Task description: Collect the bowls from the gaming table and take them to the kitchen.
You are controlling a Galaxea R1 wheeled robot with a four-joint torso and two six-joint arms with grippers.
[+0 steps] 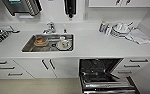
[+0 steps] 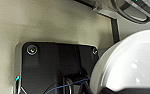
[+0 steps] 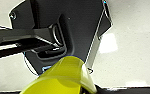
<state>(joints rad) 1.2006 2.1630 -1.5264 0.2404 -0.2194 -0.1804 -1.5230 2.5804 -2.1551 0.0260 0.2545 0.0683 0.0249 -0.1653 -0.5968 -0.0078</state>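
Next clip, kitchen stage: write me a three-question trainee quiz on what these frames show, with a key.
1. True or false: the dishwasher door is shut.
2. Where do dishes already lie: (a) in the sink, (b) on the floor, (c) on the dishwasher door?
3. Fill in: the left wrist view shows a white bowl; the right wrist view shows a ____ bowl.

Key: 1 false, it hangs open. 2 a. 3 yellow-green.

Dishes (image 1: 51, 42) lie in the sink (image 1: 28, 45), left of the open dishwasher (image 1: 103, 75) below the countertop (image 1: 98, 45).
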